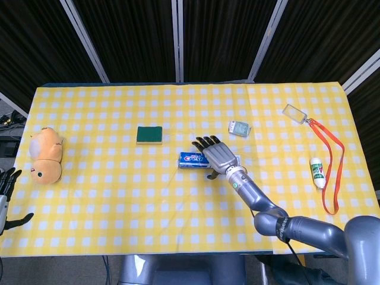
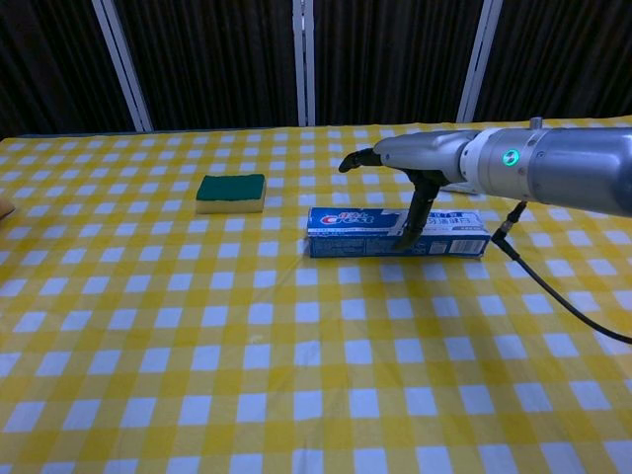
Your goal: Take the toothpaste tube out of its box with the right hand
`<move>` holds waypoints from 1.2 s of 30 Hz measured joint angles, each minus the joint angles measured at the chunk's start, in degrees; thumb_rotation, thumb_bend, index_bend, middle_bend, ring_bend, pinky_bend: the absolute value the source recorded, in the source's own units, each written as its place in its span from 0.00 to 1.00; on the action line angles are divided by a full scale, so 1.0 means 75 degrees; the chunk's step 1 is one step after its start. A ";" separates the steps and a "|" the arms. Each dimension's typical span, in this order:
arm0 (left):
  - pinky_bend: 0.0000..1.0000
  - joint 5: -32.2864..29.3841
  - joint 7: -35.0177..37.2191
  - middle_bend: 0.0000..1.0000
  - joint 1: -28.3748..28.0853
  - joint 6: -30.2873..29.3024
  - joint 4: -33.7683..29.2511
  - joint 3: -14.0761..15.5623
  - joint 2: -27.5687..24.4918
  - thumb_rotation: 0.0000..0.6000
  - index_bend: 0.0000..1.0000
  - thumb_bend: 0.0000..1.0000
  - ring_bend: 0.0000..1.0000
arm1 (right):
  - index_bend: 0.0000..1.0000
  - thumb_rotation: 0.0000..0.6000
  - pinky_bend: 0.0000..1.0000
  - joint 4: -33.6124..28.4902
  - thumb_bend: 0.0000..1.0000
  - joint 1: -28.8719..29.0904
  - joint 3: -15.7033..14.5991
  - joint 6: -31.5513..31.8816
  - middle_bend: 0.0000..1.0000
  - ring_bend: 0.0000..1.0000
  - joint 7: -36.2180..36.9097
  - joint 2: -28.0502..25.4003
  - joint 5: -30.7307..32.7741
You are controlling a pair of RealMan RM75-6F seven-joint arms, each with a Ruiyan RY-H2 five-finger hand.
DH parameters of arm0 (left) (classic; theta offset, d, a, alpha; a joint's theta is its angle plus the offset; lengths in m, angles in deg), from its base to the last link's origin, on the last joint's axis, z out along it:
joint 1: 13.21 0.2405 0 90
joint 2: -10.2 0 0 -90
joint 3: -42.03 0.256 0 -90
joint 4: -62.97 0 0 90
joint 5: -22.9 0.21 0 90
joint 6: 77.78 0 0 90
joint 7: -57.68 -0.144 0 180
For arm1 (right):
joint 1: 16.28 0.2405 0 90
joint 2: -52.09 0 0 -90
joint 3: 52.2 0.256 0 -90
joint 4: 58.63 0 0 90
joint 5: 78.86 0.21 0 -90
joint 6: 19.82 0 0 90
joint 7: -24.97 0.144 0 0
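Dark curtain panels with pale metal uprights back a table spread with a yellow-and-white checked cloth [image 1: 119, 196], seen from the robot's head and chest cameras. At the centre of the cloth lies the blue-and-white toothpaste box [image 2: 397, 232], flat on its long side with its length running left to right. The robot's silver-and-black right hand [image 1: 215, 155] is stretched over the box's middle, palm down, fingers spread apart and extended; in the chest view the thumb [image 2: 412, 221] points down in front of the box's near face, though whether it actually touches the carton cannot be told, and nothing is held. The toothpaste tube itself cannot be seen. The left hand [image 1: 7, 196] sits at the table's near left edge, its dark fingers apart and holding nothing. Well to the left of the box rests an orange-and-cream plush toy [image 1: 46, 154]; a green sponge with a yellow base [image 2: 231, 192] lies behind and left of the box. A small crinkled grey-green packet [image 1: 240, 127] sits just behind the right hand. On the right are a clear badge holder on an orange lanyard [image 1: 325, 148] and a small white bottle with a green label [image 1: 317, 172].
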 measured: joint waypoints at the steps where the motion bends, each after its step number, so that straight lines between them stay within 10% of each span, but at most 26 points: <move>1: 0.00 -0.0047 -0.0003 0.00 -0.0002 0.0017 0.0008 -0.0010 0.0004 1.00 0.00 0.00 0.00 | 0.05 1.00 0.05 0.0135 0.00 0.0067 -0.0047 -0.0016 0.07 0.00 -0.0086 0.0102 0.0046; 10: 0.00 -0.0230 0.0021 0.00 0.0004 0.0061 0.0062 -0.0054 0.0009 1.00 0.00 0.00 0.00 | 0.17 1.00 0.27 0.1393 0.23 0.0404 -0.0374 0.0070 0.25 0.16 -0.0471 0.0806 0.0339; 20: 0.00 -0.0192 0.0111 0.00 0.0003 0.0068 0.0017 -0.0029 -0.0037 1.00 0.00 0.00 0.00 | 0.51 1.00 0.59 0.1956 0.36 0.0478 -0.0700 0.0298 0.58 0.50 -0.0732 0.1087 0.0399; 36: 0.00 0.0268 0.0300 0.00 0.0066 -0.0174 -0.0198 0.0095 -0.0177 1.00 0.00 0.00 0.00 | 0.52 1.00 0.59 -0.1254 0.39 0.0107 -0.0429 0.1860 0.59 0.51 -0.0365 -0.0777 -0.1174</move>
